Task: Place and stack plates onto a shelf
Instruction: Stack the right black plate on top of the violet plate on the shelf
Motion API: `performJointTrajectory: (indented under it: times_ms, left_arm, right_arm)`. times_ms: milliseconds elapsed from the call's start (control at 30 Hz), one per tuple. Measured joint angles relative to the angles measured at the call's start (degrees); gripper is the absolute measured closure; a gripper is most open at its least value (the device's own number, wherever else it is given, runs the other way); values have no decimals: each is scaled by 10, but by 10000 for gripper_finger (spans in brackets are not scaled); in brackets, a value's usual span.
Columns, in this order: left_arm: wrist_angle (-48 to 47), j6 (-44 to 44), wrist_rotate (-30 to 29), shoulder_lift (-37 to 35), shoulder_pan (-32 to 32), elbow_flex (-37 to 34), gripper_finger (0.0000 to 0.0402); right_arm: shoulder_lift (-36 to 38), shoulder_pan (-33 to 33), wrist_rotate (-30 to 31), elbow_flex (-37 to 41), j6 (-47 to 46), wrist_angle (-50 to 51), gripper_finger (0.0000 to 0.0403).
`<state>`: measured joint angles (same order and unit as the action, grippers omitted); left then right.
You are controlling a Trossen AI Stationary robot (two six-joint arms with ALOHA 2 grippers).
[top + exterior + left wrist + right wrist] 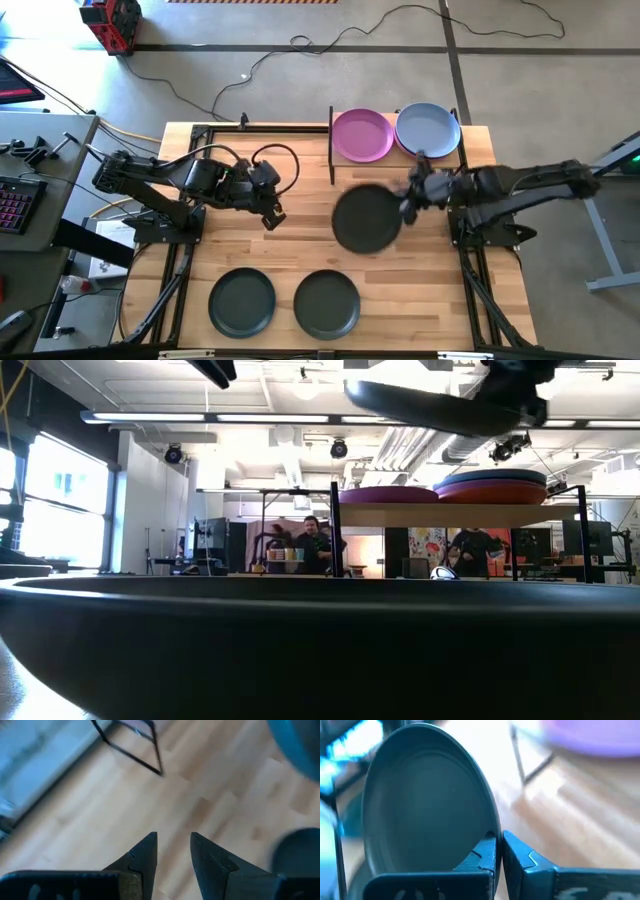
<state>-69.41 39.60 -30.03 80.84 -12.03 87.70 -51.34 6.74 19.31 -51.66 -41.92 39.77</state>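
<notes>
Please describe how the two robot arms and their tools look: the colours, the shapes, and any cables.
Both arms are dark, almost black, built of jointed segments on black bases bolted at the table's edges. The left tool ends in two dark, wedge-shaped fingers tapering to points, and a black cable loops above its wrist. The right tool has similar dark, angular fingers. No markings are readable.

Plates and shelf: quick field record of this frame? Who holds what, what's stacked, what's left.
right pincer: shut on dark plate, held above the table beside the shelf
left pincer: open, empty, over bare tabletop
on shelf: purple plate; pale blue plate with an orange-red plate under it in the low view
still on table: two dark plates at the near edge
</notes>
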Motion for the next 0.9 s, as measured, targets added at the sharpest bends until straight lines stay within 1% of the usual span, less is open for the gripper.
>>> performJointTrajectory:
  times_ms: [200, 333, 533, 700, 800, 900]
  left_arm:
    - [0, -89, -123, 0, 2, 0, 296]
    - [0, -145, -168, 0, 17, 0, 296]
    - [-3, -219, -195, 0, 52, 0, 296]
    - [-3, -244, -203, 0, 88, 0, 296]
    - [-6, -256, -203, 0, 109, 0, 296]
    - [-14, -268, -203, 0, 129, 0, 296]
  right_arm:
    - [24, -121, 0, 0, 58, -116, 403]
    - [22, -192, 0, 0, 94, -195, 403]
    - [0, -272, 6, 0, 171, -350, 403]
    - [-28, -298, 69, 0, 287, -466, 403]
    - [-50, -301, 111, 0, 328, -482, 403]
    - [-77, -300, 147, 0, 332, -463, 403]
